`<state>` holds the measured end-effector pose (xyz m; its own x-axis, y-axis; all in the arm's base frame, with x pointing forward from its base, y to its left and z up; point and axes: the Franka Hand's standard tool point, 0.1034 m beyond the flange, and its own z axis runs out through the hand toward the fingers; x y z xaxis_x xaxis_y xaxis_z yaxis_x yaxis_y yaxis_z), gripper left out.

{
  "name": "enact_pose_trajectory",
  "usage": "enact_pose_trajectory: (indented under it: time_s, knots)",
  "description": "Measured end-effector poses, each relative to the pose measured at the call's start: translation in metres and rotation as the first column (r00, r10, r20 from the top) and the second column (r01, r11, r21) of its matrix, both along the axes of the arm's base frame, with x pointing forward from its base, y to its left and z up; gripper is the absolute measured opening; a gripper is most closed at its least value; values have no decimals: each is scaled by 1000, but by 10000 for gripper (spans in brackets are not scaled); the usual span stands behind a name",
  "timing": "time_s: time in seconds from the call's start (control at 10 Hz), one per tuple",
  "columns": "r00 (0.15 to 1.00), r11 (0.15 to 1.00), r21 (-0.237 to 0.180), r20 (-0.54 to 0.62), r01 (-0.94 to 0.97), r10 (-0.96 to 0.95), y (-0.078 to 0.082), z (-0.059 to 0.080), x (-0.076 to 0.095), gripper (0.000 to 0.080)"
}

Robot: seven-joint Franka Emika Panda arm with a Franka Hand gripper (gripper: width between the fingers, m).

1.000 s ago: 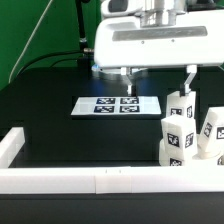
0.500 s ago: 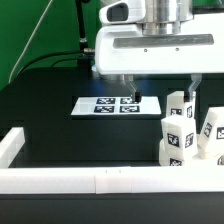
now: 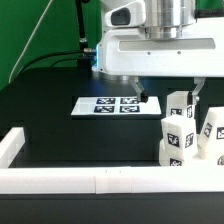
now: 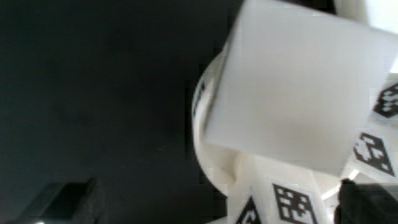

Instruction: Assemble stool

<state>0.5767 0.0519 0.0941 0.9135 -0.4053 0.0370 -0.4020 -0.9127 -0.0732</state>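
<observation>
The stool stands upside down at the exterior view's right. Its round seat lies flat, and three tagged white legs rise from it. My gripper hangs open over the rear leg, with one finger on each side of that leg's top and nothing held. In the wrist view a tall white leg fills the middle. A tagged leg and the seat's curved rim lie below it. The gripper shows only dark fingertips at the picture's edge, set wide apart.
The marker board lies flat on the black table behind the stool, to the exterior view's left. A long white rail borders the near edge and turns up the left side. A black cable crosses the back.
The gripper has moved toward the exterior view's right and a little lower, staying over the stool's rear leg. Its jaws stayed open.
</observation>
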Motion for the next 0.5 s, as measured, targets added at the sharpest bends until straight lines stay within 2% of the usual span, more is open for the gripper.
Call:
enact_pose_trajectory:
  time_s: [0.1, 0.3, 0.5]
  knots:
    - [1000, 1000, -2, 8, 9, -9, 1, -1, 0, 649]
    - [999, 999, 7, 4, 47, -47, 12, -3, -2, 649]
    - [999, 999, 6, 4, 42, -42, 11, -3, -2, 649]
